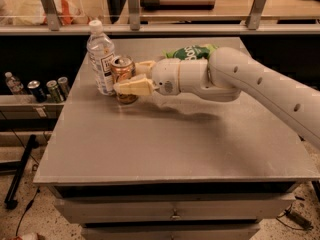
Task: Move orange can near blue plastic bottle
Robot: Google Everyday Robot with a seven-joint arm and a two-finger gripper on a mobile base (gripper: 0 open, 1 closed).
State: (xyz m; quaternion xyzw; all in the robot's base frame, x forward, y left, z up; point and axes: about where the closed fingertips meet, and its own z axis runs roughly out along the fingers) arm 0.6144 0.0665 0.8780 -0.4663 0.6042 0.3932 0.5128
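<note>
The can (121, 70) sits upright at the far left of the counter (165, 139), just beside the bottle (100, 59). We judge it light, stiff but thin-walled and slick, so a moderate squeeze at mid-body suits it best. Our end effector (128, 77) releases it there, one finger in front and one behind. A green bag (192, 51) lies behind the arm.
</note>
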